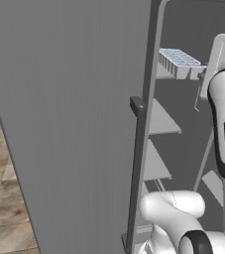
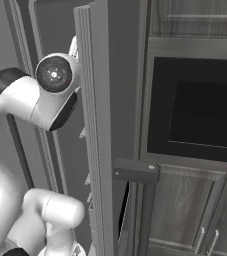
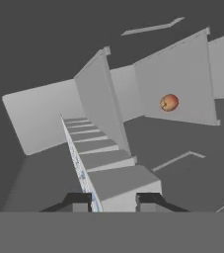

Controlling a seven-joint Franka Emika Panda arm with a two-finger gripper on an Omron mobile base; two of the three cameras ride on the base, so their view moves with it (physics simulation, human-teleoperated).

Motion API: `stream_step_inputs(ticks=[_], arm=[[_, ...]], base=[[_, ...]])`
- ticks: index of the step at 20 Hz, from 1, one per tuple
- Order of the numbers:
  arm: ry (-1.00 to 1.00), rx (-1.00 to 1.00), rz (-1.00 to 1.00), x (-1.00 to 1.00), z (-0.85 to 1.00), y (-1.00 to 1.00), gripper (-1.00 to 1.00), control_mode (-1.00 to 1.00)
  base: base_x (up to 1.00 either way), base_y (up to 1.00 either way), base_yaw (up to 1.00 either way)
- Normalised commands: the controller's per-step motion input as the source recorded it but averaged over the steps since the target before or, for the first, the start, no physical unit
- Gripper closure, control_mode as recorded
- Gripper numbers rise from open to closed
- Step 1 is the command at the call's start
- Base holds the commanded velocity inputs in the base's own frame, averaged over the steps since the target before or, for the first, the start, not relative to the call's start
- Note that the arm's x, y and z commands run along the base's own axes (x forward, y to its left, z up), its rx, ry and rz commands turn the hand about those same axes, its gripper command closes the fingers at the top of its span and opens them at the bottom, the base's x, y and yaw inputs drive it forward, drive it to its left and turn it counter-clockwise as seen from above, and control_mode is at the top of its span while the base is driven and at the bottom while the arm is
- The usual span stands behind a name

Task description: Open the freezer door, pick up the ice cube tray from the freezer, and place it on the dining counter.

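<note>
So the ice cube tray (image 1: 180,60) is sitting up on a high shelf (image 1: 164,123) stack inside the freezer (image 1: 183,149), white rim with the pale blue grid on top, and one end of it pokes out past the shelf edge toward the robot. The freezer door (image 1: 69,124) is swung wide open with its dark bar handle (image 1: 136,168) facing away from the opening, so I'd call that step done and the grab is what's in hand. In the hand view the tool (image 3: 113,201) is right on the tray (image 3: 106,163): it runs lengthwise away from the camera, and the two dark tips sit on either side of its near end, spread about as wide as the tray, not pinching anything yet as far as I can tell. To do this well I'd keep the tool centred on that near end, push in a bit more so the fingers get real bite on the walls rather than just the lip, then close and lift straight up before backing out, since a long tray held at one end will want to droop and clip the shelf. There's also an orange-red round fruit (image 3: 168,103) on a lower grey shelf, well apart from the tray, no issue.
</note>
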Motion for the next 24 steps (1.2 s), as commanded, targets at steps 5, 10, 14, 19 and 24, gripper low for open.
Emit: stream_step_inputs(ticks=[5, 10, 14, 19, 24], arm=[[0.00, 0.00, 0.00, -1.00, -0.15, 0.18, 1.00, -1.00], [0.00, 0.00, 0.00, -1.00, -0.13, 0.24, 1.00, -1.00], [0.00, -0.01, 0.00, -0.99, -0.07, 0.38, 1.00, -1.00], [0.03, 0.00, 0.00, -0.71, 0.00, 0.26, 1.00, -1.00], [0.02, 0.00, 0.00, -0.33, 0.00, 0.08, 1.00, 1.00]], base=[[0.00, 0.00, 0.00], [0.00, 0.00, 0.00], [0.00, 0.00, 0.00], [0.00, 0.00, 0.00], [-0.07, 0.00, 0.00]])
